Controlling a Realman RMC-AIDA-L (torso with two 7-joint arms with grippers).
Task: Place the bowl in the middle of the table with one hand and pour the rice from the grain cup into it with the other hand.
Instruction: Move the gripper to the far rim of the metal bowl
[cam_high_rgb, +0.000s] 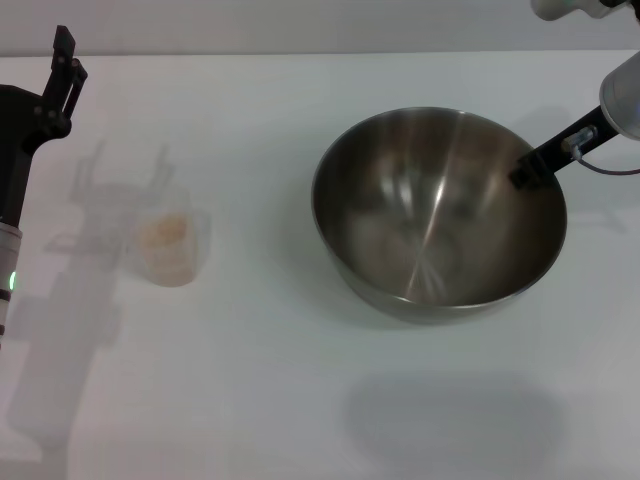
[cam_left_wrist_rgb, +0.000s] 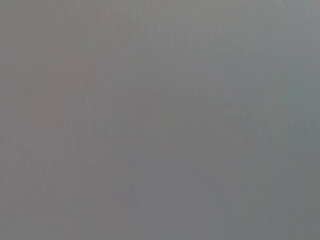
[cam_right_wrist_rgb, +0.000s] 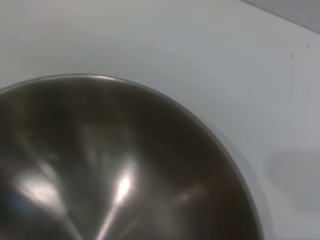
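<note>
The large steel bowl (cam_high_rgb: 440, 215) is right of the table's (cam_high_rgb: 300, 380) middle and is empty inside. A shadow lies apart from it toward the front, but the bowl stands on the tabletop. My right gripper (cam_high_rgb: 528, 170) is closing on the bowl's far right rim, one black finger reaching inside. The right wrist view shows the bowl's shiny inside (cam_right_wrist_rgb: 115, 175) and the white table (cam_right_wrist_rgb: 200, 60) beyond its rim. The grain cup (cam_high_rgb: 172, 245), clear plastic with pale rice (cam_high_rgb: 165, 230) in it, stands on the left. My left gripper (cam_high_rgb: 68, 62) is open, raised at the far left, behind the cup.
The left wrist view shows only flat grey. The left arm's dark body (cam_high_rgb: 18, 150) runs along the left edge. The table's far edge (cam_high_rgb: 300, 53) meets a grey wall.
</note>
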